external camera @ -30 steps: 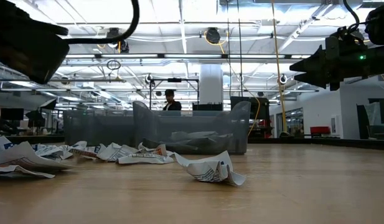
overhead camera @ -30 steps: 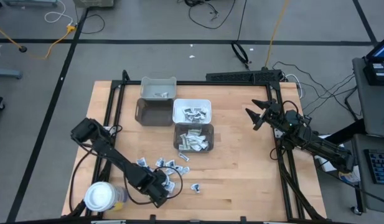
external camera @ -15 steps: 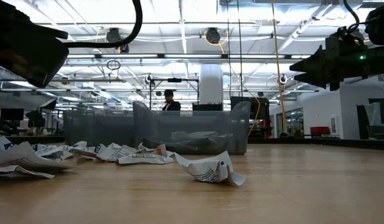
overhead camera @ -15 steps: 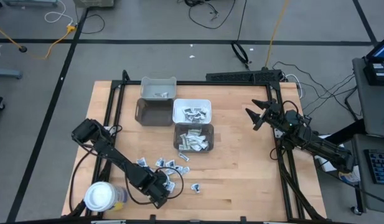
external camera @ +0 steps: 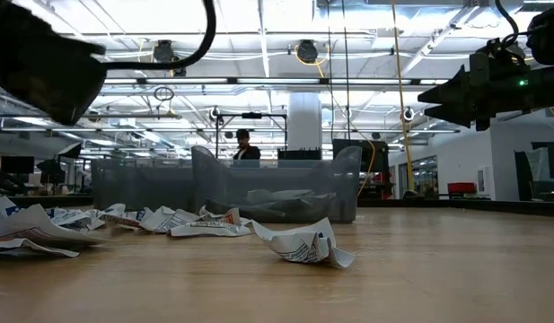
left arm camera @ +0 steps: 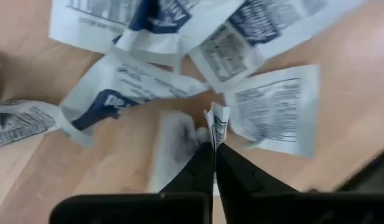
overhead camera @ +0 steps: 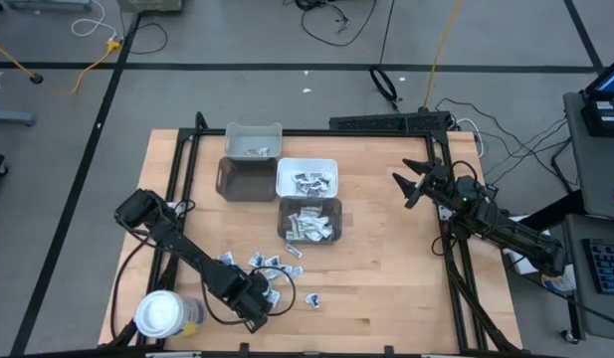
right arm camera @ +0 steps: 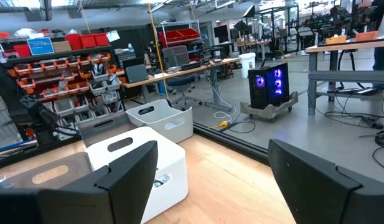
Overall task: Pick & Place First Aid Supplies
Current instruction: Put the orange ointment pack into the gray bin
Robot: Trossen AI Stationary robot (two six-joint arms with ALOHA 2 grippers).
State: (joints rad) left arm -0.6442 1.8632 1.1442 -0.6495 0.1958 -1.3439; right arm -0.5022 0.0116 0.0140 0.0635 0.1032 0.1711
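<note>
White paper packets printed in dark blue are lying scattered on the wooden worktop, near its front edge and toward the front left corner. The left gripper is hanging low over this scatter, its fingers pressed together and pinching the upturned edge of one small packet; the rest of the packets are lying flat or crumpled around it, some overlapping. One crumpled packet is sitting a little apart from the pile, closer to the middle of the front edge.

Four bins are standing toward the back of the worktop. A grey bin is sitting nearest the back edge; a dark grey bin is standing in front of it; a white bin is beside the dark grey bin's right side and is holding a few packets; a third grey bin is sitting just in front of the white one, with more packets inside. A white-lidded jar is standing at the front left corner.

The right gripper is waiting above the right side of the worktop, its fingers spread wide and holding nothing.
</note>
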